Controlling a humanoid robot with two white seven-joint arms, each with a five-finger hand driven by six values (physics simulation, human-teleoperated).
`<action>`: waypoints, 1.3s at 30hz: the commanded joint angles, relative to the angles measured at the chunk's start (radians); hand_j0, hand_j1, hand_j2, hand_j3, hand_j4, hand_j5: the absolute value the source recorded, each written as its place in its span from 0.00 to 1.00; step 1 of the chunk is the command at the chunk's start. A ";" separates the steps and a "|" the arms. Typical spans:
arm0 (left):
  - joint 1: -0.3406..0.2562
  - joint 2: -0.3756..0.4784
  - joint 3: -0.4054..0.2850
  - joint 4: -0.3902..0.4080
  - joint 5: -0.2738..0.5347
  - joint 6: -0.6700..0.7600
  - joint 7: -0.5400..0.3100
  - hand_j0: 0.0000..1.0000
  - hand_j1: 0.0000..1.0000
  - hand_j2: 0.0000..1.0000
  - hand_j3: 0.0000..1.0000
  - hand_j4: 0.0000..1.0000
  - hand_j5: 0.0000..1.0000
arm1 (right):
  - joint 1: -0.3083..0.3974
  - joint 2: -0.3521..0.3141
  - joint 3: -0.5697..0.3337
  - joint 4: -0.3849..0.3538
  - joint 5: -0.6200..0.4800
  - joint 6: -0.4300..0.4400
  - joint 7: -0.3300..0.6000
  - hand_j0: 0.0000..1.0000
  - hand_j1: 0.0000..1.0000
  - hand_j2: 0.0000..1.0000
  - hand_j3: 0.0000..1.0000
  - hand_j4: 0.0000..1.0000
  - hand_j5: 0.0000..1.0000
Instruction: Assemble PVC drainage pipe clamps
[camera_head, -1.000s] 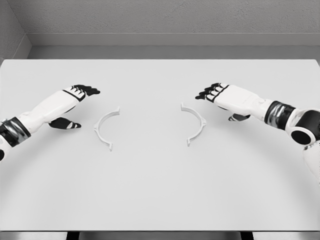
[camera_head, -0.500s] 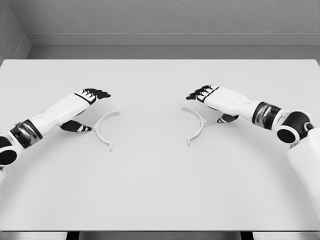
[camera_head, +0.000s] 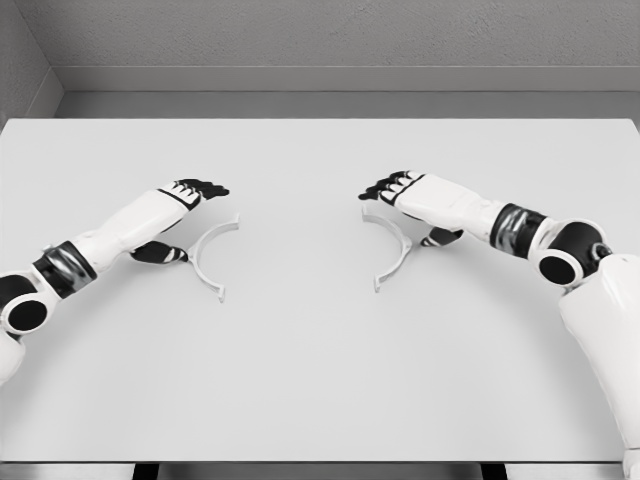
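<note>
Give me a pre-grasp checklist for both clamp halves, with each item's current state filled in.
1. Left clamp half lies flat on the table, untouched: ok.
2. Right clamp half lies flat, apart from the left one: ok.
3. Left robot hand holds nothing, fingers above the half and thumb beside it: ok.
4. Right robot hand holds nothing, over the upper end of its half: ok.
5. The halves' open sides face each other: ok.
6. Thumb contact with either half: cannot tell.
</note>
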 joint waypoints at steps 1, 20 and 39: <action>0.000 -0.004 0.001 0.001 0.007 0.000 -0.002 1.00 1.00 1.00 1.00 1.00 1.00 | 0.000 0.005 0.004 -0.001 -0.006 0.002 0.000 1.00 1.00 1.00 1.00 1.00 1.00; -0.011 0.017 0.010 -0.001 0.010 0.000 -0.001 1.00 1.00 1.00 1.00 1.00 1.00 | -0.023 0.034 0.037 0.004 -0.006 0.002 0.003 1.00 1.00 1.00 1.00 1.00 1.00; -0.020 -0.002 0.001 -0.015 0.009 0.000 -0.001 1.00 1.00 1.00 1.00 1.00 1.00 | -0.049 0.031 0.037 0.042 -0.008 0.002 0.006 1.00 1.00 1.00 1.00 1.00 1.00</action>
